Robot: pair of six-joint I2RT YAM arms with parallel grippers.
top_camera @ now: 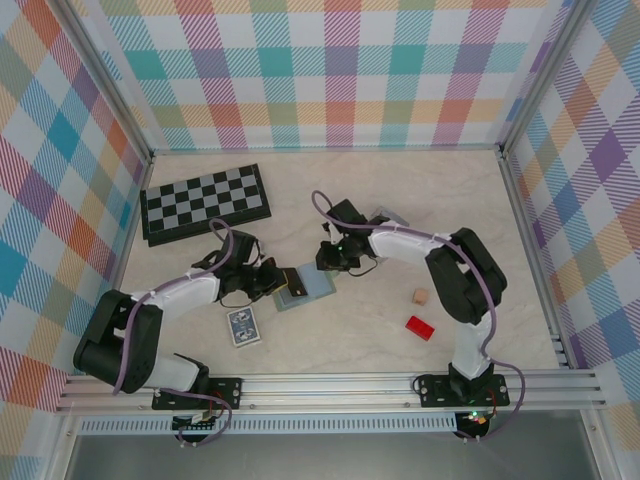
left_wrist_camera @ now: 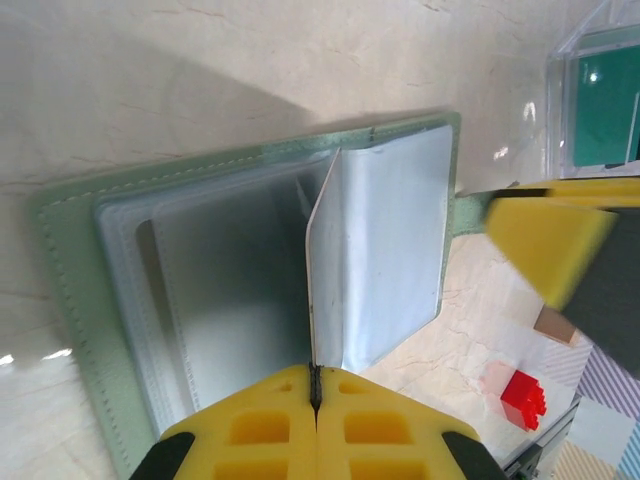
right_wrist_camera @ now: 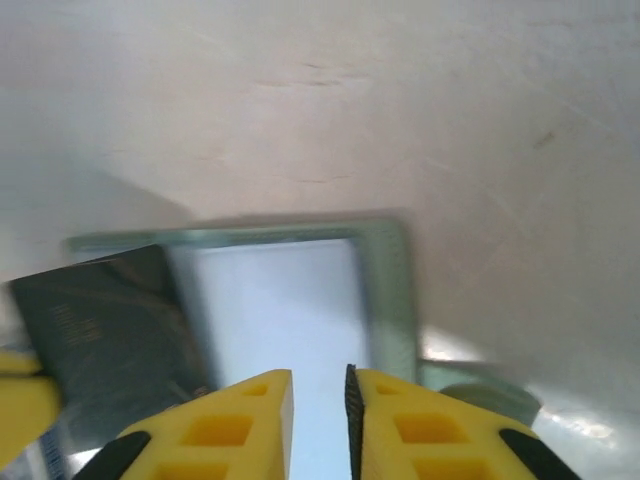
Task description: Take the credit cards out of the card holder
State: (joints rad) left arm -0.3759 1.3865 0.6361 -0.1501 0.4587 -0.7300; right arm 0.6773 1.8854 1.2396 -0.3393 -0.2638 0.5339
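With a card (left_wrist_camera: 385, 240) pinched in the closed left gripper (left_wrist_camera: 316, 400) over the open holder (left_wrist_camera: 75, 300) at centre frame, and the right gripper (right_wrist_camera: 347, 400) narrowly parted and empty, extraction is judged underway; next, the card must be drawn clear.

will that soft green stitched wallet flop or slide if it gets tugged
Probably floppy: the soft grey-green stitched wallet lies open flat, with a thin pale sheet standing up in the left fingers. Likely light, so it may slide on the smooth table.

Pastel plaid walls (top_camera: 330, 70) on three sides; pale marbled tabletop (top_camera: 330, 170); aluminium front rail (top_camera: 330, 382).
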